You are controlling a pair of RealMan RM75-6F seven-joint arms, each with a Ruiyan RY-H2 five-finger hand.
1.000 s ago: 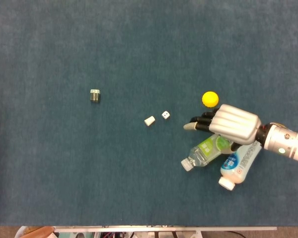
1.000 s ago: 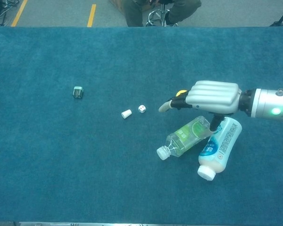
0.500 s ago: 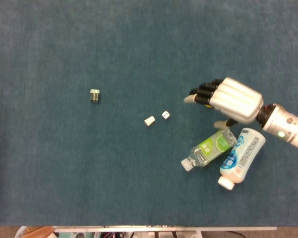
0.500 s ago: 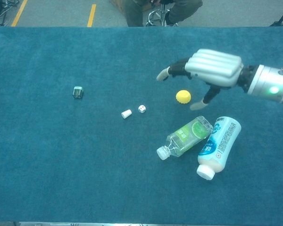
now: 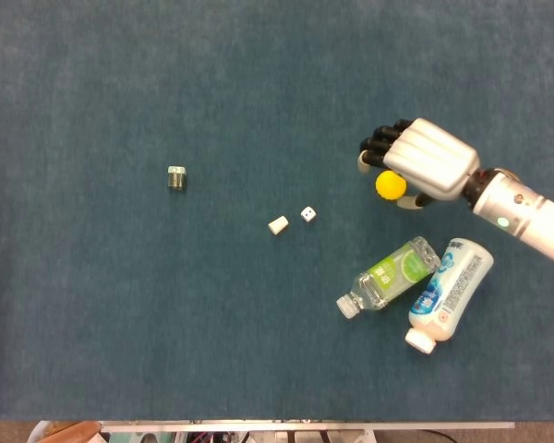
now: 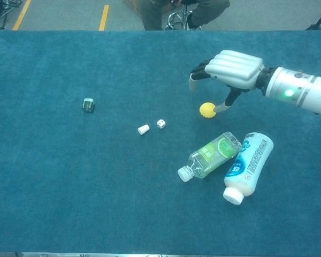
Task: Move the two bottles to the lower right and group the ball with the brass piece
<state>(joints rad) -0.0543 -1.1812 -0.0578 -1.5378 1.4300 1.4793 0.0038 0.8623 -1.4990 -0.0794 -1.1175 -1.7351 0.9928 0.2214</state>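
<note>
A blue carpeted worktop [image 5: 120, 351] fills both camera views. The right hand [image 5: 425, 166] hangs over a yellow ball [image 5: 391, 185] at about three o'clock. Its fingers [image 5: 379, 146] curve down just past the far side of the ball, and the thumb tip reaches the ball's right side in the chest view. The ball sits on the cloth; the hand is loosely spread around it, holding nothing.

Two bottles lie on their sides, touching, toward five o'clock: a clear bottle with a green label [image 5: 388, 277] and, to its right, a white bottle with a blue label [image 5: 448, 295], caps pointing toward the near edge.

The small brass piece [image 5: 176, 178] sits well apart at nine o'clock. Near the centre lie a white die [image 5: 307, 214] and a small white cap-like piece [image 5: 278, 225]. The left hand is out of sight.
</note>
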